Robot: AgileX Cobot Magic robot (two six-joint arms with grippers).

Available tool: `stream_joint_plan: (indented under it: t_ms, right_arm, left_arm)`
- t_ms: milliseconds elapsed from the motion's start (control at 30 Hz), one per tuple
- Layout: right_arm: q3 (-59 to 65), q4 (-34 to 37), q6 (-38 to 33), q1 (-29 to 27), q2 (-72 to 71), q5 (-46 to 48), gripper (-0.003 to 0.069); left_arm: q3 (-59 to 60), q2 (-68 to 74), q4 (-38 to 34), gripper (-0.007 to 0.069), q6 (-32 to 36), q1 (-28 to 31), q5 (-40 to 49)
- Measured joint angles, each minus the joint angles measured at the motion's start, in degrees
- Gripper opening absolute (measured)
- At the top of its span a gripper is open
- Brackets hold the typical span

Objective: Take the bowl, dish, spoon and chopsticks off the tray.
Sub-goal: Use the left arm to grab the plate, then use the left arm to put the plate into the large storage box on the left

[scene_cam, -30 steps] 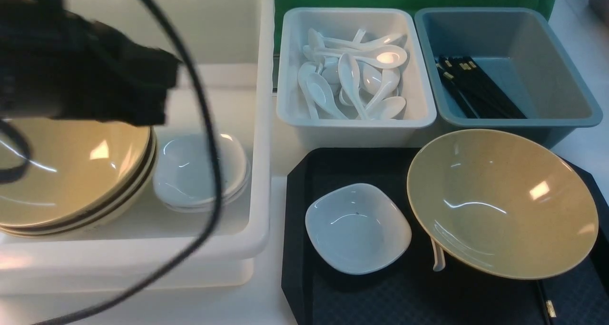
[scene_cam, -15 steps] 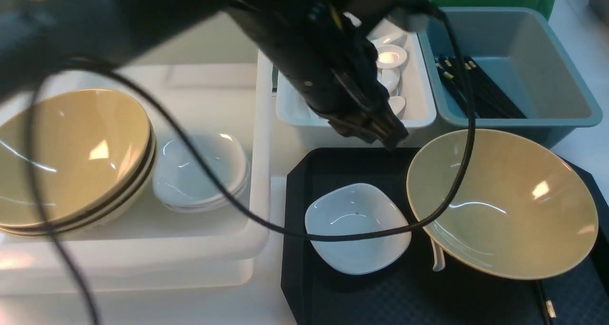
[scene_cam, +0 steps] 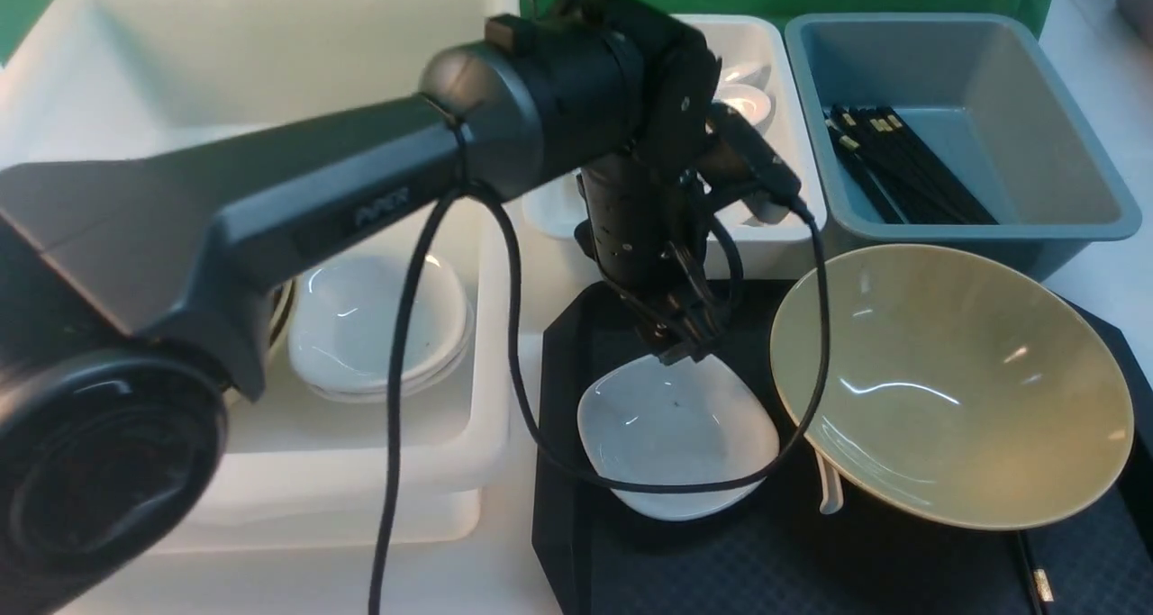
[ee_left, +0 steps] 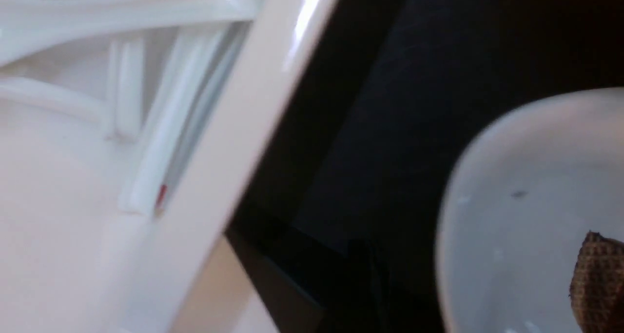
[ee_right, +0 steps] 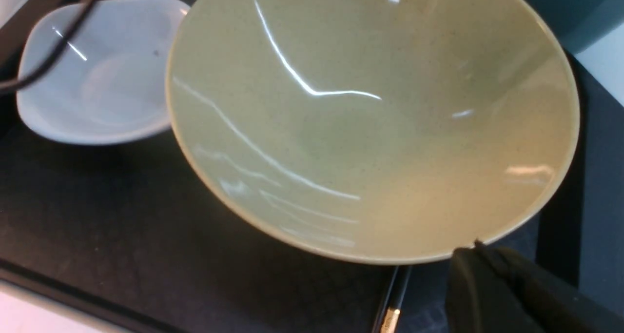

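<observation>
My left gripper (scene_cam: 685, 347) is hovering over the dish (scene_cam: 676, 435) by the tray's (scene_cam: 766, 565) left edge. Its jaws are open wide, so I'm risking a finger tipping the dish into the bowl (scene_cam: 950, 385).

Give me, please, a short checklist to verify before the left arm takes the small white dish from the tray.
1. Left gripper is at the far rim of the dish: ok.
2. Left jaws stand open above that rim: ok.
3. Dish lies upright on the tray: ok.
4. Dish is apart from the bowl: ok; their rims come close.
5. Arm cable is off the dish: cannot tell; in the front view it loops across it.
6. Right gripper is shut, beside the bowl, away from the dish: ok.
</observation>
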Motion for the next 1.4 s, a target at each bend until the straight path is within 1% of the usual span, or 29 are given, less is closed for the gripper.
stream_joint_plan:
  t_ms: [267, 400, 500, 567, 600, 633, 767, 933, 1033, 1400]
  right_arm:
    - [0.00, 0.41, 0.00, 0.12, 0.00, -0.07, 0.0034]
    - [0.00, 0.44, 0.00, 0.37, 0.00, -0.12, 0.0034]
    - [0.00, 0.52, 0.00, 0.37, 0.00, -0.12, 0.0034]
    - [0.00, 0.52, 0.00, 0.37, 0.00, -0.12, 0.0034]
    - [0.00, 0.54, 0.00, 0.37, 0.00, -0.12, 0.0034]
    - [0.00, 0.54, 0.00, 0.37, 0.00, -0.12, 0.0034]
    - [0.00, 0.59, 0.00, 0.37, 0.00, -0.12, 0.0034]
    - [0.00, 0.59, 0.00, 0.37, 0.00, -0.03, 0.0035]
    - [0.00, 0.59, 0.00, 0.37, 0.00, 0.06, 0.0037]
    - [0.00, 0.59, 0.19, 0.37, 0.00, 0.62, 0.0042]
  left_arm:
    - [0.00, 5.63, -0.94, 0.0482, 0.33, 0.00, -0.08]
    - [-0.49, 6.83, -0.98, 0.0437, 0.77, 0.00, 0.81]
    - [-0.67, 7.09, -1.32, 0.0358, 0.78, 0.00, 1.98]
    - [-0.72, 7.16, -1.69, 0.0270, 0.78, 0.00, 2.92]
    - [-0.84, 7.16, -1.65, 0.0184, 0.78, 0.00, 3.81]
    - [-1.07, 6.85, -1.86, 0.0144, 0.73, 0.00, 4.42]
    - [-1.36, 5.59, -2.11, 0.0106, 0.52, 0.06, 6.61]
    - [-2.52, 2.11, -4.24, 0.0021, -0.51, 0.01, 8.53]
    - [-2.75, -1.00, -5.13, 0.0004, -2.12, 0.01, 8.47]
    - [-2.76, -13.06, -4.67, 0.0002, -3.80, 0.01, 9.43]
